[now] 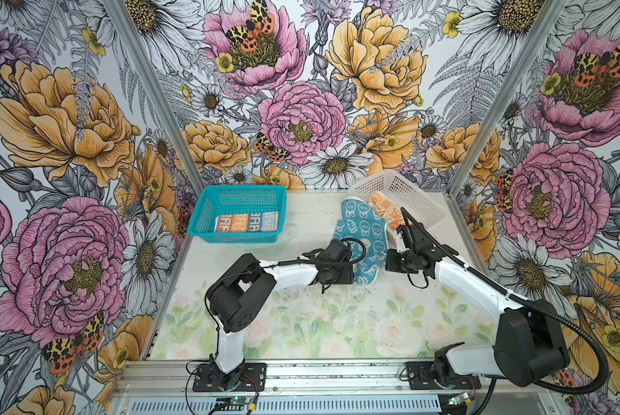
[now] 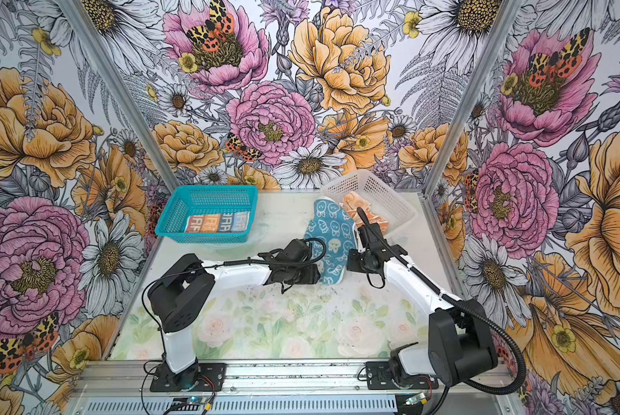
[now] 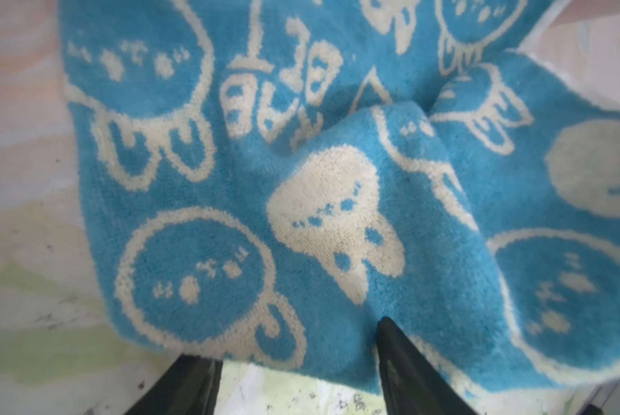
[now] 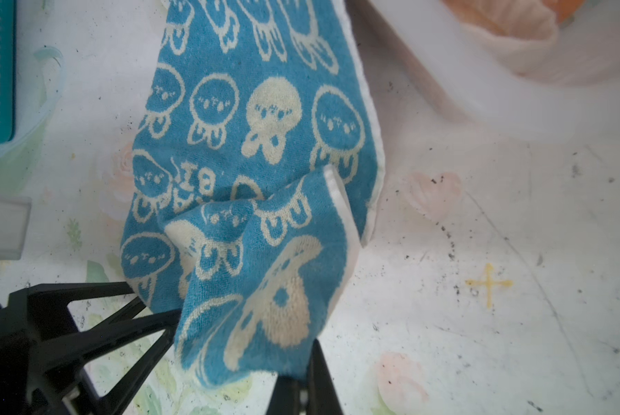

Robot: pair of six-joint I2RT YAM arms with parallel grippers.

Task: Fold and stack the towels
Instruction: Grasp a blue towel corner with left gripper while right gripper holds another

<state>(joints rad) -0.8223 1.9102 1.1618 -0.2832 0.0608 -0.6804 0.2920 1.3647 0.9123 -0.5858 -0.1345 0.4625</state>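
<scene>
The teal bunny towel [image 1: 362,230] [image 2: 331,230] lies rumpled on the table between both grippers. My left gripper [image 1: 349,275] [image 3: 290,341] is at its near left edge, jaws apart, one fingertip [image 3: 391,345] over the cloth [image 3: 337,161], the other at its hem. My right gripper [image 1: 394,239] [image 4: 301,377] is shut on the towel's near right corner [image 4: 258,323], which is lifted and folded up. A peach-orange towel [image 1: 385,210] [image 2: 358,203] lies in the white basket. The lettered towel [image 1: 245,224] [image 2: 216,222] lies folded in the teal basket.
The teal basket [image 1: 242,187] [image 2: 211,187] stands at the back left. The white basket [image 1: 409,190] [image 2: 382,187] stands askew at the back right, next to the right gripper. Flowered walls enclose the table on three sides.
</scene>
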